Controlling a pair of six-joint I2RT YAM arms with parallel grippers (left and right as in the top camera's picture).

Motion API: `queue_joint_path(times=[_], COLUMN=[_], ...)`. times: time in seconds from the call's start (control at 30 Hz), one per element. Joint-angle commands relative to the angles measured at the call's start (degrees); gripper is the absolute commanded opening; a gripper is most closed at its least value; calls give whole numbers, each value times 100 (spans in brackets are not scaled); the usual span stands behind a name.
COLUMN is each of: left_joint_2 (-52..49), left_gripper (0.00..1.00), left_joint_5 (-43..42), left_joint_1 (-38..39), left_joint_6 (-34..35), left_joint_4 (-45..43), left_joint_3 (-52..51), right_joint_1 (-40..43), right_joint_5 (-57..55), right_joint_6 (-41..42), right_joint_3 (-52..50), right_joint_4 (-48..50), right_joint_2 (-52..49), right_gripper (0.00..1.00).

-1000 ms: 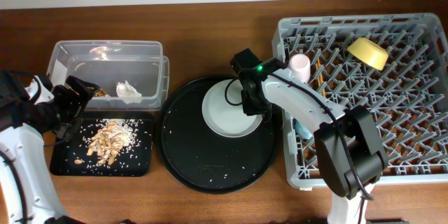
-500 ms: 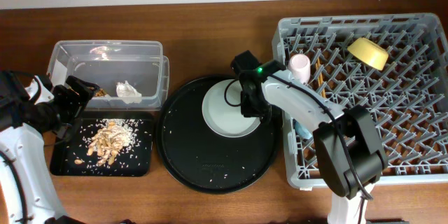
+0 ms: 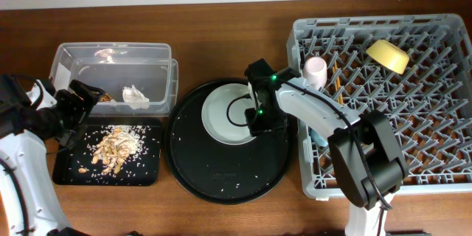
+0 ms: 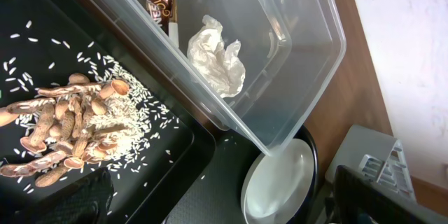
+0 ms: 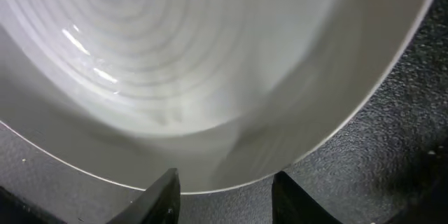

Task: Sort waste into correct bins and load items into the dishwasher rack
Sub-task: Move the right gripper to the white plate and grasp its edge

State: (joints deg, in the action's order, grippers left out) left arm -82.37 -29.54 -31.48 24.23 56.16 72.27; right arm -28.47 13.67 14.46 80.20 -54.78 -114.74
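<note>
One pale, glossy plate (image 5: 175,56) with faint concentric rings has its rim between the right hand's (image 5: 222,185) parted fingers.

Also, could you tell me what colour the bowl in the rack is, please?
The bowl is yellow, clearest in the overhead view.

**Plate outside the rack, waste in the bins**

I see the pale plate (image 3: 220,114) lying flat on the round black tray (image 3: 221,181). The pink cup (image 3: 316,68), blue cup (image 3: 319,138) and tilted yellow bowl (image 3: 389,55) sit in the grey rack (image 3: 420,133). The tissue (image 3: 134,96) and gold wrapper (image 4: 157,0) lie in the clear box (image 3: 110,47). Scraps and rice (image 3: 114,147) are heaped in the shallow black tray (image 3: 147,169).
</note>
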Motion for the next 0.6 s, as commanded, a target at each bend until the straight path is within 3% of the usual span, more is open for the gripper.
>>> queue_joint_path(times=[0.0, 0.17, 0.57], left_joint_2=[63, 66, 66], left_gripper=[99, 99, 99], left_joint_5=[4, 4, 4], left_joint_1=[-9, -9, -9], left_joint_6=[9, 9, 9], left_joint_4=[-7, -7, -7], left_joint_3=[0, 0, 0], right_joint_1=[201, 697, 699], right_joint_5=[-181, -221, -210], right_joint_6=[-201, -199, -155], right_joint_3=[-37, -39, -50], right_joint_4=[50, 610, 1147], right_joint_2=[-48, -50, -107], right_gripper=[41, 42, 42])
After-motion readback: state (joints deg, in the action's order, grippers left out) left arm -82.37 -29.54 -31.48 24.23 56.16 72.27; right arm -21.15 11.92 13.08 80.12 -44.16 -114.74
